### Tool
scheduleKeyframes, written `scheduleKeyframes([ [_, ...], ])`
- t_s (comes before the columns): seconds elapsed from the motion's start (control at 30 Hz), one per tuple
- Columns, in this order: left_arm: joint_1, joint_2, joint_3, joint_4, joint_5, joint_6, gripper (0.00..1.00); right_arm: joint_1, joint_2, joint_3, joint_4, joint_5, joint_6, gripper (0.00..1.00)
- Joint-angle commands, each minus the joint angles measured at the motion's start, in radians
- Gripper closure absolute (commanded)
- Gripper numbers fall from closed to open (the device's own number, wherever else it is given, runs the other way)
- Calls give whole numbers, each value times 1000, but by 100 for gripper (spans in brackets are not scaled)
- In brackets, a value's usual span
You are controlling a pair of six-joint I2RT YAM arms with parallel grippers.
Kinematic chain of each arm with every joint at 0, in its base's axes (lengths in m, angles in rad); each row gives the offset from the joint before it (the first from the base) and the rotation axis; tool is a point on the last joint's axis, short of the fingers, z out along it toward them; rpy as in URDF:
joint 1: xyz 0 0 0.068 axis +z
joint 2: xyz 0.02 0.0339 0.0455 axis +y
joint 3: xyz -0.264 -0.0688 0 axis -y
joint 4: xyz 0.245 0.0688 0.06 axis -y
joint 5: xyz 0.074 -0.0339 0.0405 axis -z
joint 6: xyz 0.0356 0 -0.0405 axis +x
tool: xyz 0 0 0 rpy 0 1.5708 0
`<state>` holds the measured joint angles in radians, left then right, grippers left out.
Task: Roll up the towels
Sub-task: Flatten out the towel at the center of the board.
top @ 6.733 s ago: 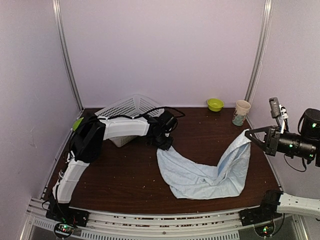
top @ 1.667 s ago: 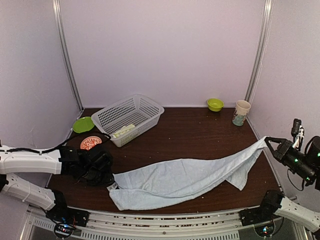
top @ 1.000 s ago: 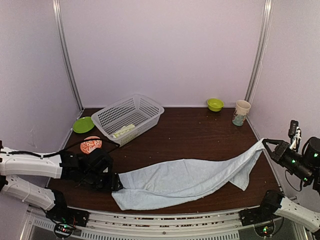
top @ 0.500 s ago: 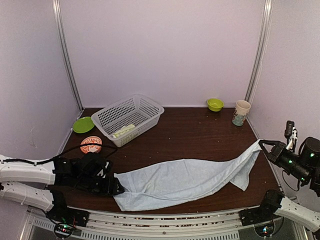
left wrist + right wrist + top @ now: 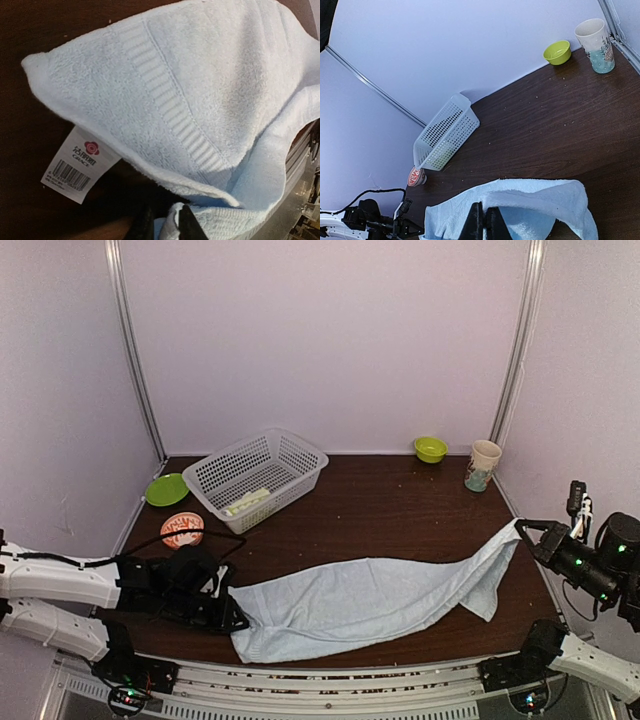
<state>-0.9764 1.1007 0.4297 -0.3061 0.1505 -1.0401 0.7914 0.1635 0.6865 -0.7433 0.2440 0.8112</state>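
Towels, two by my count: one long pale blue cloth towel (image 5: 370, 602) stretched left to right across the near side of the dark wooden table (image 5: 400, 500), and one lime-yellow towel (image 5: 247, 503) inside the single white plastic mesh basket (image 5: 285, 455), far left. I have two grippers, both pinching the blue one. The left gripper (image 5: 165, 227) is narrow on its left end, beside one white barcode tag (image 5: 75, 170). The right gripper (image 5: 481, 220) is clamped on its right end, which is raised off the table.
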Motion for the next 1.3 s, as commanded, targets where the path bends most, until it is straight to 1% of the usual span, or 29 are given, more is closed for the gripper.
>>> scheduleKeyframes([
  [0.0,-4,-37,-8,27,22,18,92,6,9,-6,23,1,1,100],
  [0.03,-4,-46,-7,21,22,19,98,5,10,-6,25,1,2,100],
  [0.07,-4,-59,-3,13,21,21,100,5,12,-5,27,0,2,100],
  [0.2,-4,-120,36,-56,-23,40,100,5,22,-5,35,-3,-2,100],
  [0.33,-3,-235,134,-173,-153,92,100,4,63,20,37,-1,-20,100],
  [0.4,-2,-312,216,-242,-254,146,100,4,118,70,37,-2,-58,100],
  [0.47,-1,-385,343,-309,-364,242,100,5,213,177,18,0,-124,100],
  [0.57,1,-448,495,-326,-495,375,100,4,356,346,-13,-16,-207,100],
  [0.63,2,-474,564,-307,-552,446,100,4,434,436,-41,-33,-232,100],
  [0.7,2,-487,610,-294,-598,501,100,4,477,471,-48,-39,-241,100],
  [0.8,2,-495,651,-299,-668,543,100,3,495,468,-42,-34,-231,100],
  [0.93,2,-524,675,-293,-716,578,100,2,495,491,-72,-8,-212,100],
  [1.07,2,-590,691,-266,-725,624,100,-11,482,576,-130,-5,-188,100],
  [1.17,2,-643,688,-250,-664,646,100,-13,456,629,-155,-44,-156,100],
  [1.27,2,-683,682,-255,-535,659,100,-14,418,647,-167,-111,-124,100],
])
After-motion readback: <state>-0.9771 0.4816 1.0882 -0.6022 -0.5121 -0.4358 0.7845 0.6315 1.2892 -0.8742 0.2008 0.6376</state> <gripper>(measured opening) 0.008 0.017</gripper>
